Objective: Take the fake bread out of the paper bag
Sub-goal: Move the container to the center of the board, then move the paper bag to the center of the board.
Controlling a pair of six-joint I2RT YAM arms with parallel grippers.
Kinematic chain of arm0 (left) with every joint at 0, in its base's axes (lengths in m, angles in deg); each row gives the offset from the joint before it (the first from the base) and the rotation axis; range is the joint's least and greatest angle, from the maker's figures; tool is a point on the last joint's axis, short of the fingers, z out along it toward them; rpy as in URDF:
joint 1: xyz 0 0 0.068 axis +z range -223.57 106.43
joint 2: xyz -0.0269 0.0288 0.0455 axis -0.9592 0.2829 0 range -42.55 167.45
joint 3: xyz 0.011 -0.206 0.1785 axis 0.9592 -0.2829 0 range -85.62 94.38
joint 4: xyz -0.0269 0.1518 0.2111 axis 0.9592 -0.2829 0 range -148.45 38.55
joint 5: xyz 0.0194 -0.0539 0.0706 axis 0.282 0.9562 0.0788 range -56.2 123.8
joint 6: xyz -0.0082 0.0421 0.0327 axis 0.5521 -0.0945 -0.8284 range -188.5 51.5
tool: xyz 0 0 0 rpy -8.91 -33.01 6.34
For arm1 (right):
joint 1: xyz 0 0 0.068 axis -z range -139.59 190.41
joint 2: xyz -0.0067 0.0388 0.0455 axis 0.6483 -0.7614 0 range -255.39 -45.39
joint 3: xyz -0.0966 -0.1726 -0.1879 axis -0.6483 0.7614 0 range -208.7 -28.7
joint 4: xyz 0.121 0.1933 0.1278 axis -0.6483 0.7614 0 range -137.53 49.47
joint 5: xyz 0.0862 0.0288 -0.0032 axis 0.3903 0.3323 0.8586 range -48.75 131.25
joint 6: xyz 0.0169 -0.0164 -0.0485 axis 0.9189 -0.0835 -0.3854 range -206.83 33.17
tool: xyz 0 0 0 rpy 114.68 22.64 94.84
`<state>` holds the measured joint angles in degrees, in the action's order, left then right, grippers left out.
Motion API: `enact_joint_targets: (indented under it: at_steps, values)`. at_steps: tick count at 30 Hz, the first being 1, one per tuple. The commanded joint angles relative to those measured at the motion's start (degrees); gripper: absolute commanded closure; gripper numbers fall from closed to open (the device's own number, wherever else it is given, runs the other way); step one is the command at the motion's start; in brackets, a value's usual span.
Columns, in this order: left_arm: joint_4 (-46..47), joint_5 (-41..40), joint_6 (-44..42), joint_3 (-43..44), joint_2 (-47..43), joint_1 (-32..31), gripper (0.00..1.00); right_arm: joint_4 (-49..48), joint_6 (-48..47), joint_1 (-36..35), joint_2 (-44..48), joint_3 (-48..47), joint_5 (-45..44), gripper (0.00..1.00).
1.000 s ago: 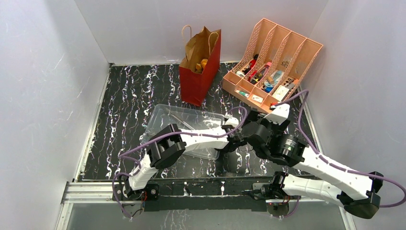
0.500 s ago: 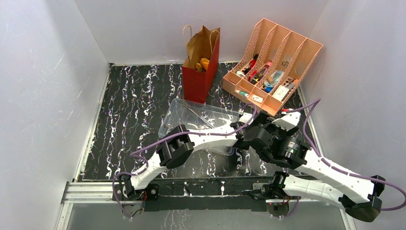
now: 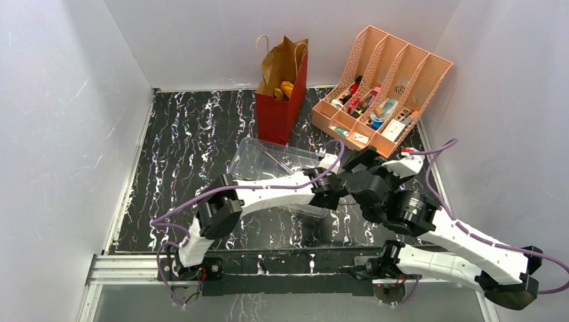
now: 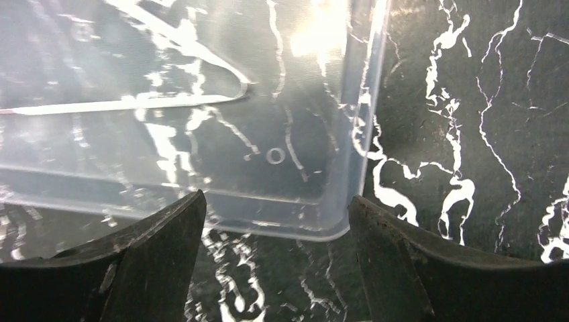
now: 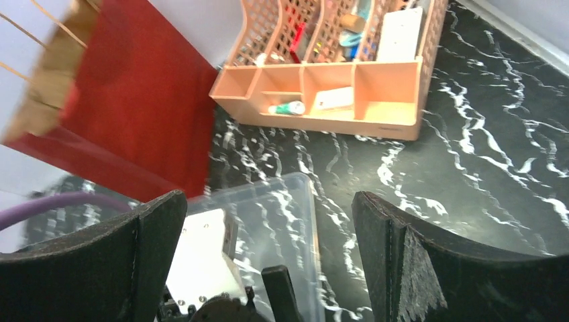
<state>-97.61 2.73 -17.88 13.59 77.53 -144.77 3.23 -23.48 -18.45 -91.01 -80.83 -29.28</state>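
Top external view: your job has hardly begun. The bread (image 3: pixel 286 88) sits inside the bag (image 3: pixel 275 117), which stands upright at the far edge of the tabletop (image 3: pixel 181 147), near the middle. Only orange and tan bits peek over the rim, and no piece lies outside. Every piece is left to lift out.

Your left claw (image 4: pixel 275 204) is spread wide with nothing in it, above a corner of the tray (image 4: pixel 201 134). Your right claw (image 5: pixel 268 201) is wide and empty too, facing the pink rack.

The bag is shiny red outside and rough brown paper inside. It is tall and boxy, with twisty loop handles (image 3: pixel 261 41). The tray is clear, thin plastic with round corners. The tabletop is black with white streaks. The rack (image 3: pixel 436 70) in the far right corner is pink with little holes.
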Motion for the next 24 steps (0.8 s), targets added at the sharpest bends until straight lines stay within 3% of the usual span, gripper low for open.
enact_joint_targets:
  at_steps: [1, 6, 11, 18, 24]
  values:
    - [-1.6, -6.1, -1.1, 1.8, -18.4, -1.4, 0.21, 1.2, -7.1, 1.0, -0.9, -0.1, -2.4, 0.07]
    - [-2.5, -15.5, -4.4, 5.0, -26.7, -1.3, 0.18, -2.9, -10.8, 1.0, -1.5, 0.1, -1.1, 0.07]
    - [-4.9, -21.4, -12.3, 16.8, -25.0, 3.1, 0.16, -9.4, -17.3, 1.1, -2.6, 0.9, 1.0, 0.07]
    - [-4.3, -15.2, -23.2, 32.3, -18.6, 15.1, 0.15, -13.7, -21.3, 1.1, -6.0, -0.2, 2.9, 0.07]
    - [-2.6, -6.7, -29.0, 37.0, -13.9, 26.5, 0.13, -18.2, -25.4, 1.1, -7.7, -0.4, 5.0, 0.07]
